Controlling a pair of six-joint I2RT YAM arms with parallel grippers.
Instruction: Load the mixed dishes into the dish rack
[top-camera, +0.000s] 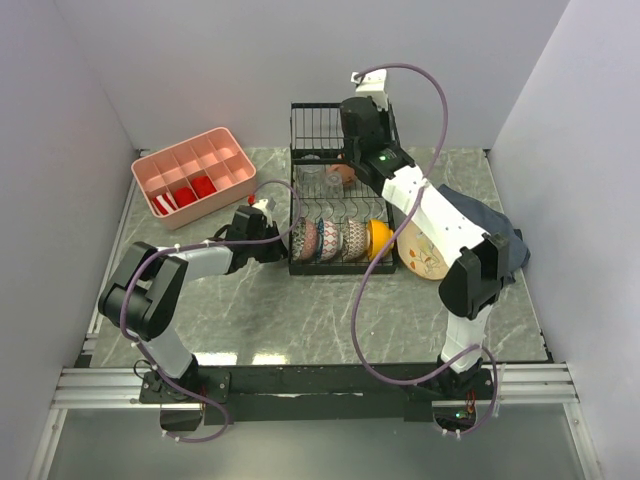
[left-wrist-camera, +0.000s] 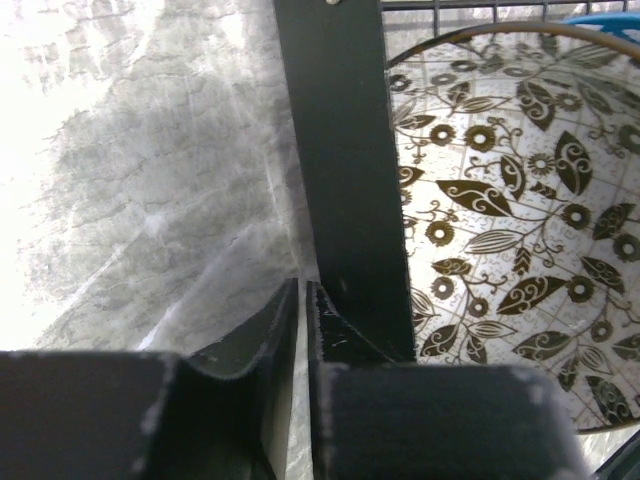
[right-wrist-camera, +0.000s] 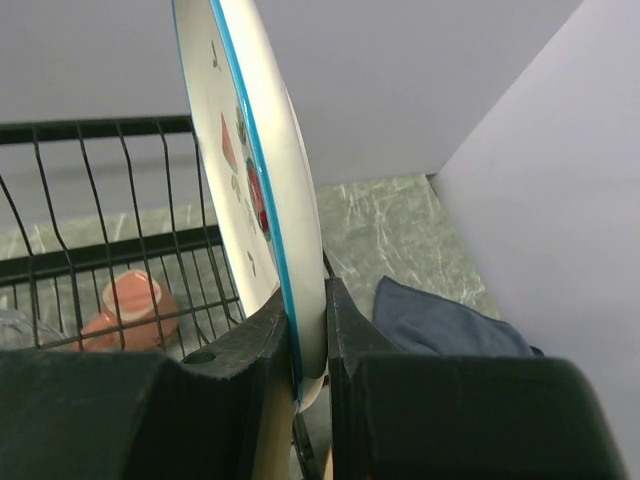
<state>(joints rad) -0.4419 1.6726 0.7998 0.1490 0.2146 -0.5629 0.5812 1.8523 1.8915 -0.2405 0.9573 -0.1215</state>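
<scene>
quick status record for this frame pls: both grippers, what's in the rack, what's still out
left gripper: nearly shut, thin gap, empty, beside the rack's frame
right gripper: shut on the white watermelon plate, held upright over the dish rack
in rack: three patterned bowls and the orange bowl on edge in the row nearest the arms; terracotta cup further back
still out: cream plate on the table, right of the rack
other: pink tray, far left
</scene>
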